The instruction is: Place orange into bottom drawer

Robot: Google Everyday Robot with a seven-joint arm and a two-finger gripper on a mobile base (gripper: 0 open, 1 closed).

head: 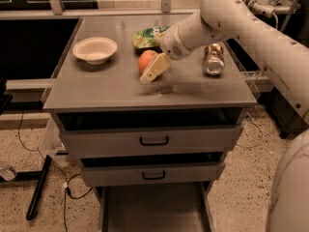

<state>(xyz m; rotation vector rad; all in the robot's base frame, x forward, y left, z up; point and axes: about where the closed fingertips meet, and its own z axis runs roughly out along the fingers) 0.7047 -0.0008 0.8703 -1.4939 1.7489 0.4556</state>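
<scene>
The orange (144, 60) sits on the grey cabinet top (106, 88), near its middle. My gripper (150, 70) reaches in from the right on the white arm (231, 18). It is low over the top, right against the orange's front right side and partly covering it. The bottom drawer (154, 211) is pulled out at the foot of the cabinet. Its flat grey floor shows between thin side walls, with nothing on it.
A white bowl (95, 50) stands at the left of the top. A green snack bag (147, 36) lies just behind the orange. A shiny can (213, 59) lies on its side to the right. Two drawer fronts with black handles (154, 140) sit above the bottom drawer, the upper one slightly open.
</scene>
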